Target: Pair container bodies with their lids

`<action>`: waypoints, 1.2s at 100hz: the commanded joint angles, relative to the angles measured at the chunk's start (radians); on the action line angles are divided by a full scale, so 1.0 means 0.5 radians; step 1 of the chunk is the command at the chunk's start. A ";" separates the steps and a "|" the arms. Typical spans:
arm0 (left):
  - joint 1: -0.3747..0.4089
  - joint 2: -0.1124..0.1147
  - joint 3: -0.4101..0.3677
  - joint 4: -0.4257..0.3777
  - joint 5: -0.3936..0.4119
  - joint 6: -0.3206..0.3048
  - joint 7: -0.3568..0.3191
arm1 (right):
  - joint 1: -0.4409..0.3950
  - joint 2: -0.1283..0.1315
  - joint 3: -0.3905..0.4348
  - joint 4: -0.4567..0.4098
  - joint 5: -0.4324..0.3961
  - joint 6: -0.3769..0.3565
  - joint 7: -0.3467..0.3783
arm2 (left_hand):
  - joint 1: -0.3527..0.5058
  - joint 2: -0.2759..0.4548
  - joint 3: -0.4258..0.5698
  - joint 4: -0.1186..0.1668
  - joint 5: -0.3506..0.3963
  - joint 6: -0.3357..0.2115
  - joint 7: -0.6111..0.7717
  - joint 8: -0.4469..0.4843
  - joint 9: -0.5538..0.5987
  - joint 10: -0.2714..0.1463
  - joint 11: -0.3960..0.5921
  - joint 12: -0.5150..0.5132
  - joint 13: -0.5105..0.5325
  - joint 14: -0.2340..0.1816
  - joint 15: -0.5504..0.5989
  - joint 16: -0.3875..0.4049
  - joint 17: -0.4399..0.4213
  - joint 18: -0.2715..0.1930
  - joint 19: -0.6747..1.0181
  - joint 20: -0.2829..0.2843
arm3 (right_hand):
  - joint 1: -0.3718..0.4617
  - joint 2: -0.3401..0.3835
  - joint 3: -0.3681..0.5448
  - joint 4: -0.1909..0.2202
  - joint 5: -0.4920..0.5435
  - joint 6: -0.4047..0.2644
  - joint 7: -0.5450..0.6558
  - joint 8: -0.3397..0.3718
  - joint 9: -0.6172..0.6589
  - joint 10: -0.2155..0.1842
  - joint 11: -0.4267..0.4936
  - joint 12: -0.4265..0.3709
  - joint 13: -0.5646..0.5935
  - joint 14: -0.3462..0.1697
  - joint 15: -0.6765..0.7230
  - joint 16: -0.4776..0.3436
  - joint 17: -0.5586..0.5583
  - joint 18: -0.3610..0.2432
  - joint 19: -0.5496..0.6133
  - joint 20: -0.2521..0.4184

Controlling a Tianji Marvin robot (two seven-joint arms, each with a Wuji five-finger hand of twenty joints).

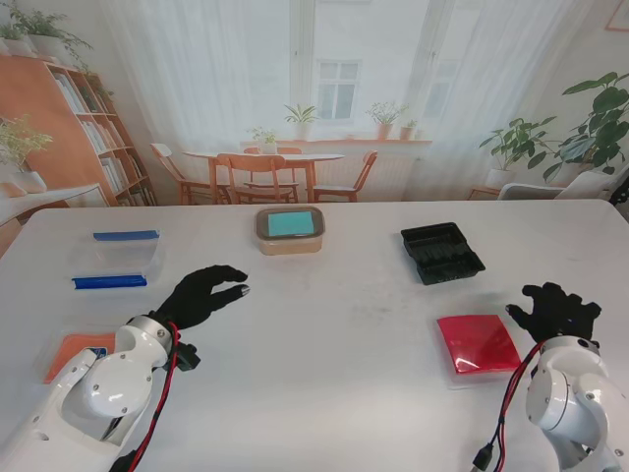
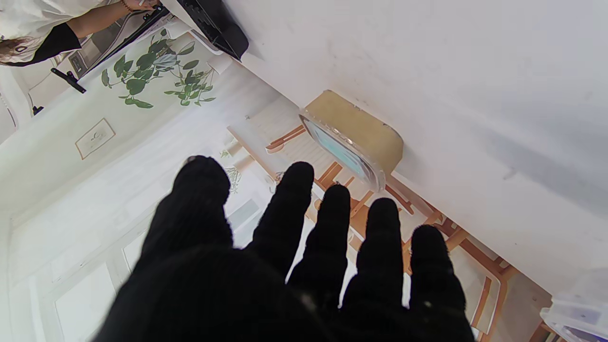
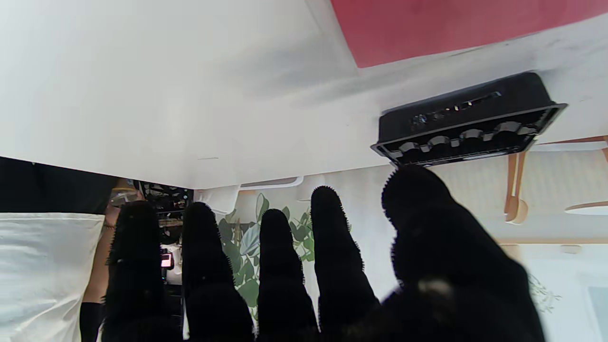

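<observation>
Containers and lids are spread all over the white worktop (image 1: 334,364) and nothing new looks matched up yet, so I'd call this the very start of the pairing job. Far middle there's a tan box (image 1: 290,231) that already seems to have its clear lid with a teal patch on it. Far left sits a clear tub with blue clips (image 1: 116,261). Over on the right, the black tray (image 1: 442,252) sits farther back and the red lid (image 1: 478,343) lies flat closer in, the two well apart. There's also an orange lid (image 1: 74,352) at the near left, partly hidden behind the arm.

Both hands are empty. The left hand (image 1: 201,295) hovers with fingers spread, between the clear tub and the tan box, pointing roughly toward the box. The right hand (image 1: 553,311) is splayed out too, just beside the red lid and clear of the worktop.

My guess is the red lid goes next, since the right hand is parked next to it. It's thin and flat, so getting fingertips under an edge looks like the fiddly bit. Which body it fits, I honestly can't tell from here.
</observation>
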 commanded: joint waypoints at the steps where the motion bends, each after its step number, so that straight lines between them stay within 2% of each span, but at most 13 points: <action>1: 0.002 -0.003 0.018 -0.007 0.003 0.014 -0.006 | 0.030 0.002 0.004 0.054 0.057 0.035 0.020 | -0.055 0.041 -0.043 -0.037 -0.025 -0.050 -0.027 -0.019 -0.039 -0.039 -0.038 -0.027 -0.054 -0.036 -0.054 -0.013 -0.030 -0.008 0.024 -0.012 | -0.005 0.063 -0.037 0.002 -0.084 -0.043 -0.028 -0.006 0.003 0.004 -0.018 -0.035 -0.039 0.066 -0.023 -0.018 0.019 0.073 -0.045 0.009; 16: -0.013 -0.002 0.037 -0.010 0.011 0.033 -0.011 | 0.118 -0.018 -0.020 0.153 0.251 0.107 -0.030 | -0.055 0.041 -0.043 -0.038 -0.024 -0.049 -0.027 -0.019 -0.037 -0.040 -0.038 -0.027 -0.053 -0.036 -0.055 -0.013 -0.030 -0.007 0.022 -0.012 | -0.014 0.092 -0.070 -0.004 -0.113 -0.077 -0.041 -0.019 0.021 0.028 -0.005 -0.039 0.029 0.117 0.021 -0.009 0.117 0.126 -0.004 0.005; 30: -0.024 0.000 0.046 -0.009 0.020 0.045 -0.018 | 0.187 -0.022 -0.046 0.198 0.377 0.176 0.003 | -0.057 0.041 -0.043 -0.038 -0.025 -0.052 -0.027 -0.019 -0.038 -0.041 -0.039 -0.027 -0.052 -0.035 -0.055 -0.013 -0.030 -0.008 0.021 -0.011 | -0.023 0.115 -0.101 -0.007 -0.111 -0.092 -0.037 -0.026 0.077 0.040 0.011 -0.035 0.112 0.143 0.081 0.009 0.226 0.168 0.085 0.014; 67: -0.025 0.002 0.042 -0.012 0.028 0.051 -0.028 | 0.283 0.036 -0.177 0.212 0.394 0.341 0.324 | -0.055 0.039 -0.042 -0.038 -0.026 -0.053 -0.027 -0.019 -0.038 -0.039 -0.039 -0.027 -0.054 -0.035 -0.056 -0.013 -0.031 -0.008 0.018 -0.009 | -0.043 0.121 -0.126 -0.002 -0.095 -0.114 0.003 -0.008 0.083 0.072 -0.013 0.023 0.233 0.136 0.252 0.096 0.461 0.200 0.298 0.024; 77: -0.020 0.003 0.035 -0.016 0.027 0.047 -0.031 | 0.312 0.048 -0.213 0.227 0.389 0.379 0.375 | -0.058 0.042 -0.043 -0.038 -0.026 -0.052 -0.027 -0.019 -0.037 -0.044 -0.037 -0.026 -0.054 -0.036 -0.056 -0.013 -0.031 -0.009 0.017 -0.008 | -0.066 0.101 -0.119 0.000 -0.133 -0.138 0.009 0.015 0.023 0.109 0.005 0.065 0.246 0.079 0.309 0.127 0.524 0.201 0.353 0.023; 93: -0.008 0.003 0.021 -0.021 0.029 0.037 -0.030 | 0.360 0.062 -0.259 0.262 0.383 0.408 0.433 | -0.057 0.041 -0.043 -0.038 -0.026 -0.050 -0.027 -0.019 -0.038 -0.041 -0.038 -0.026 -0.054 -0.037 -0.057 -0.013 -0.031 -0.007 0.016 -0.008 | -0.123 0.028 -0.021 0.006 -0.226 -0.194 -0.015 0.060 -0.114 0.112 0.085 0.108 0.269 0.090 0.377 0.150 0.605 0.191 0.402 0.011; 104: 0.000 0.003 0.013 -0.026 0.033 0.034 -0.028 | 0.384 0.071 -0.290 0.276 0.368 0.425 0.471 | -0.058 0.040 -0.043 -0.038 -0.026 -0.051 -0.026 -0.019 -0.036 -0.041 -0.038 -0.026 -0.053 -0.037 -0.057 -0.013 -0.031 -0.006 0.015 -0.007 | -0.105 -0.002 0.007 0.010 -0.262 -0.209 -0.029 0.064 -0.145 0.114 0.104 0.116 0.319 0.105 0.414 0.162 0.683 0.180 0.440 0.019; 120: 0.010 0.003 0.006 -0.033 0.033 0.037 -0.028 | 0.417 0.084 -0.344 0.290 0.367 0.473 0.525 | -0.058 0.039 -0.044 -0.038 -0.024 -0.049 -0.025 -0.018 -0.036 -0.041 -0.038 -0.026 -0.053 -0.036 -0.057 -0.013 -0.031 -0.006 0.016 -0.005 | -0.080 -0.023 0.041 0.010 -0.307 -0.186 -0.005 0.123 -0.239 0.143 0.231 0.146 0.441 0.147 0.594 0.227 0.882 0.123 0.557 0.045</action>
